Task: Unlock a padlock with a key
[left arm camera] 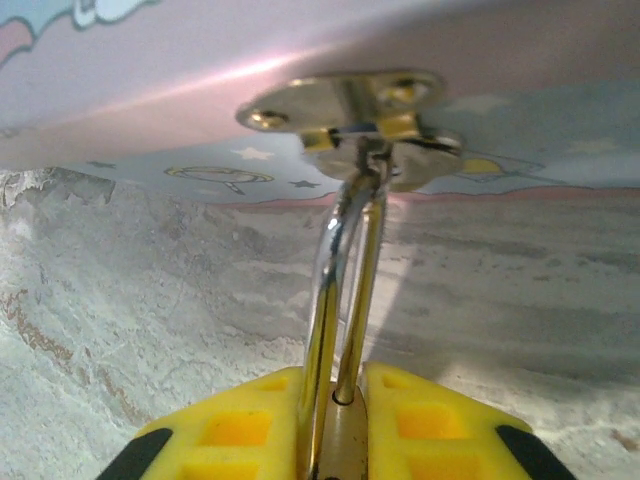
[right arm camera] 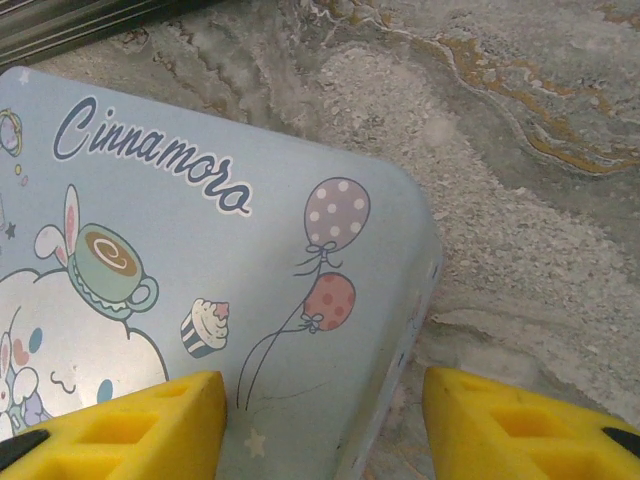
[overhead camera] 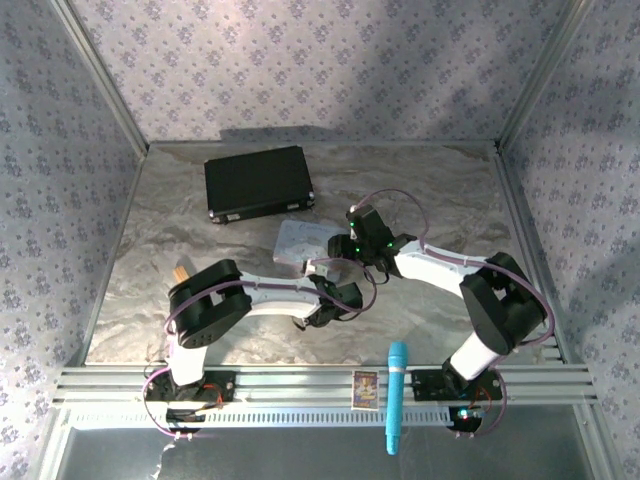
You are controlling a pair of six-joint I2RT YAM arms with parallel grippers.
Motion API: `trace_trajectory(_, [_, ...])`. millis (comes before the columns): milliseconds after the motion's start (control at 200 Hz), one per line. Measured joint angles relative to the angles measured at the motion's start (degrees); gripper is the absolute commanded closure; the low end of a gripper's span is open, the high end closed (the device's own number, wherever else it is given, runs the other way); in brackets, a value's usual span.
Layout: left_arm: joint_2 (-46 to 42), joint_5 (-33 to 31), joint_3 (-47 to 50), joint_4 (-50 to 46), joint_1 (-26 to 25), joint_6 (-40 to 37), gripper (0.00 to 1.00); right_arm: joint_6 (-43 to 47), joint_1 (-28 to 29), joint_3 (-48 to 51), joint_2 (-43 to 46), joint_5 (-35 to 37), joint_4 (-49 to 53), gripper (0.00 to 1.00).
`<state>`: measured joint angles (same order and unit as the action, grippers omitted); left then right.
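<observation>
**Overhead view, left to right.** A closed black case (overhead camera: pixel 258 183) lies at the upper left of the tabletop (overhead camera: pixel 450 200). The pastel tin (overhead camera: pixel 298 243) sits at centre, partly covered by the left arm (overhead camera: pixel 270 295) and the right arm (overhead camera: pixel 440 270), and the arm ends crowd together there and are hard to make out. A blue cylinder (overhead camera: pixel 396 395) crosses the rail (overhead camera: pixel 300 380) at the bottom.

**Left wrist view.** The left tool (left arm camera: pixel 338 425) is clamped narrow on the padlock (left arm camera: pixel 347 445). Its yellow pads (left arm camera: pixel 235 430) are cut off by the lower edge, and only a brass sliver of the lock's body shows between them. The silvery shackle (left arm camera: pixel 340 280) rises into the tin's gold hasp (left arm camera: pixel 345 105), which is blurred.

**Right wrist view.** The right tool (right arm camera: pixel 325 420) stands wide. One finger (right arm camera: pixel 130 425) is over the cartoon lid and the other is over bare tabletop. Contact cannot be judged.
</observation>
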<state>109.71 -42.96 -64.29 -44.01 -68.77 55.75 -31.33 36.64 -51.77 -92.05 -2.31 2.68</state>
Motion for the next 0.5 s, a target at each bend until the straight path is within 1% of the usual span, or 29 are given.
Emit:
trace_trajectory(185, [1.84, -1.27, -1.64, -2.38, -0.37, 0.48, 0.85, -0.02, -0.2, -0.02, -0.42, -0.59, -0.79, 0.45])
trace_trajectory(375, [1.84, -1.38, -1.66, -2.51, -0.35, 0.35, 0.84, -0.22, -0.42, -0.02, -0.74, -0.98, -1.4, 0.39])
trace_trajectory(490, [1.86, -1.29, -1.66, -2.67, -0.35, 0.2, 0.83, -0.24, -0.83, 0.02, -1.09, -1.64, -1.73, 0.24])
trace_trajectory(500, [1.86, -1.31, -1.66, -2.71, -0.35, 0.17, 0.83, -0.39, -0.9, 0.07, -1.16, -1.7, -1.84, 0.19])
